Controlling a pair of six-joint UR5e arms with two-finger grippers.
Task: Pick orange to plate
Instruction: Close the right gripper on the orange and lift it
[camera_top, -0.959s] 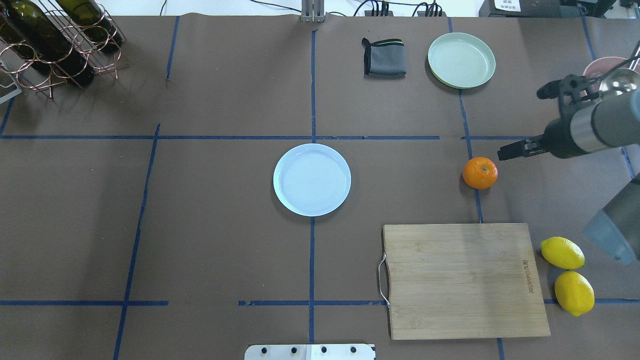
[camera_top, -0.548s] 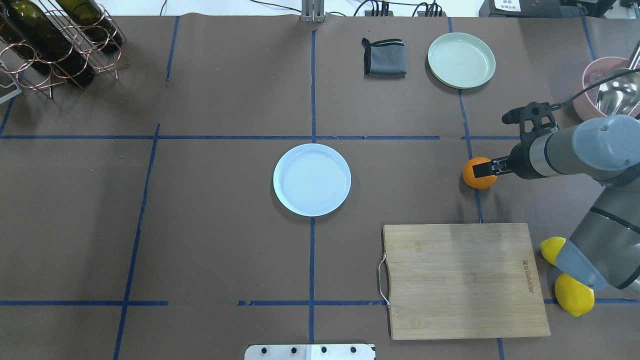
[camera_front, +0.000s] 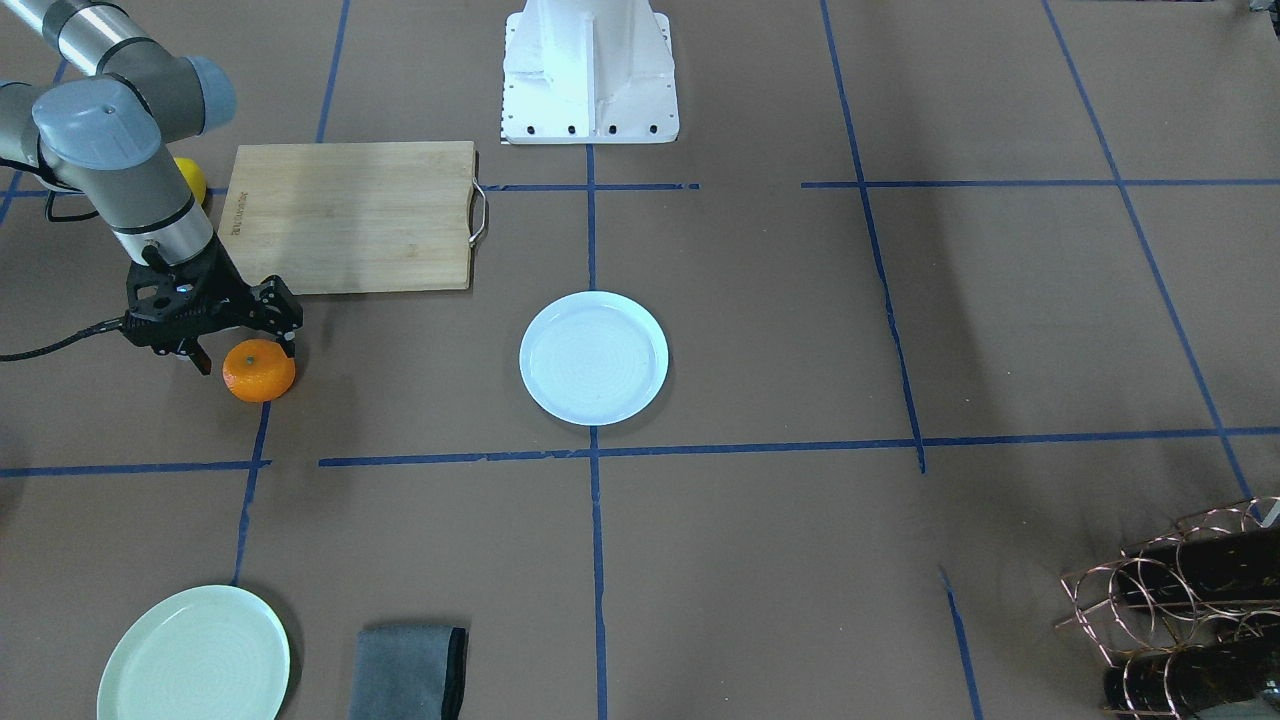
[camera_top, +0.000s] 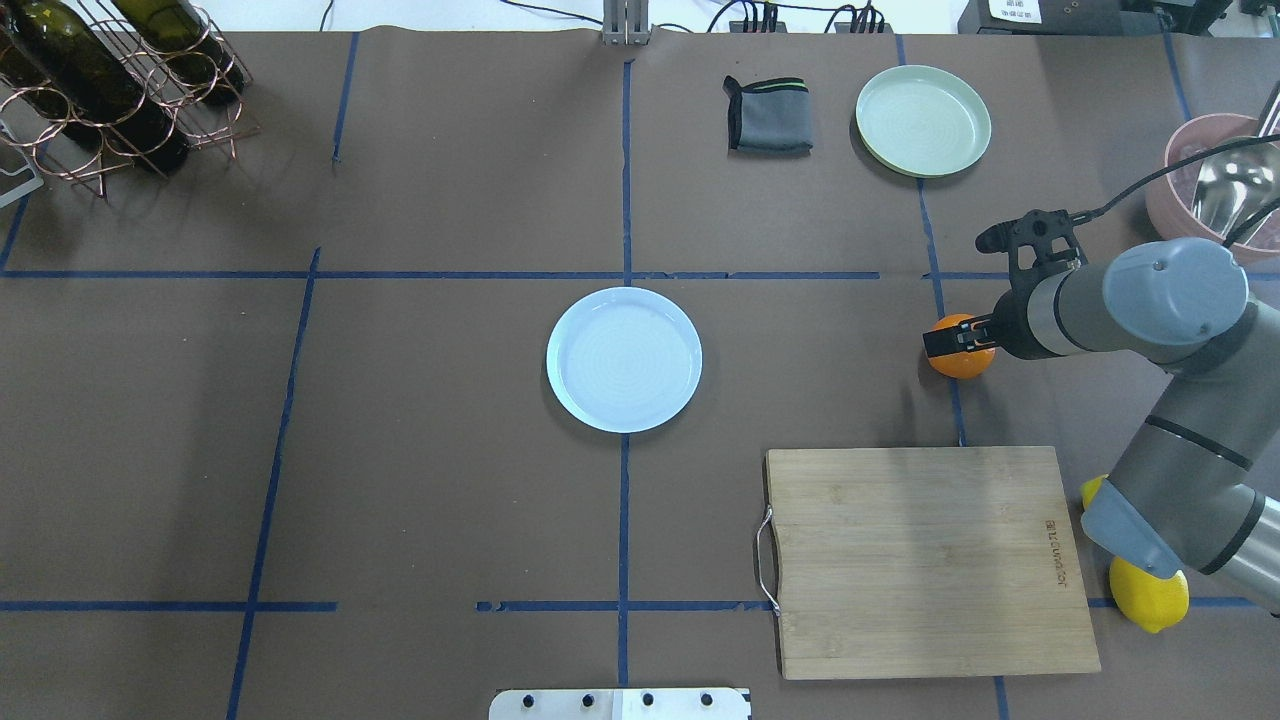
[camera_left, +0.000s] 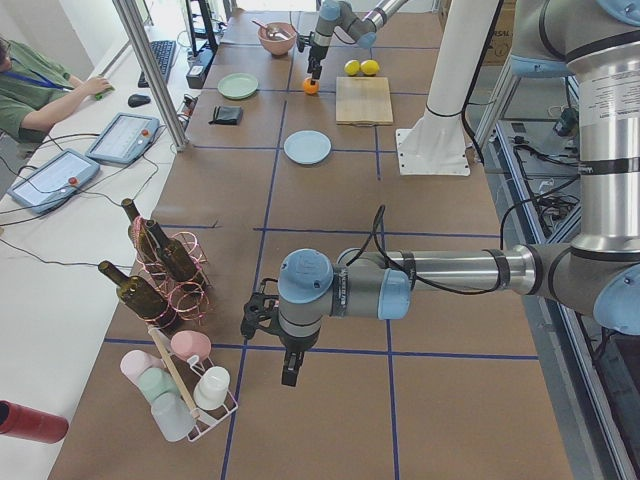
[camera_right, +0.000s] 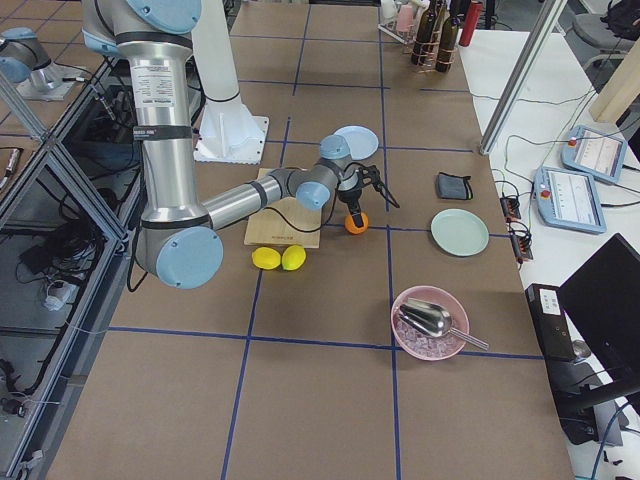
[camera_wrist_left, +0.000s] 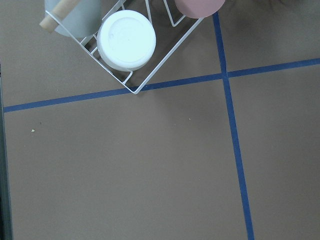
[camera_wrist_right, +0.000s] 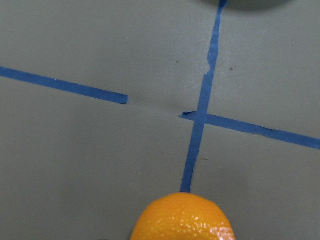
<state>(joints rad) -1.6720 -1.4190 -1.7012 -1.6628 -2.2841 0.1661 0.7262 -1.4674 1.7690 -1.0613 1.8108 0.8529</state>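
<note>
The orange (camera_top: 958, 364) lies on a blue tape line right of centre, also visible in the front-facing view (camera_front: 258, 372) and at the bottom edge of the right wrist view (camera_wrist_right: 182, 220). My right gripper (camera_front: 246, 352) is lowered over it, open, with one finger on each side of the fruit. The pale bluish-white plate (camera_top: 624, 300) sits empty at the table's middle, well to the left of the orange. My left gripper (camera_left: 290, 375) hangs low near the cup rack, far from both; whether it is open or shut I cannot tell.
A wooden cutting board (camera_top: 930, 560) lies just in front of the orange, with two lemons (camera_top: 1150, 597) partly under my right arm. Behind it are a pale green plate (camera_top: 923, 120), a grey cloth (camera_top: 768, 115) and a pink bowl (camera_top: 1170, 200). A wine rack (camera_top: 110, 90) stands far left.
My right gripper has swung left and come down from behind and right of the orange, and now straddles it. The orange and the plate have stayed put.
</note>
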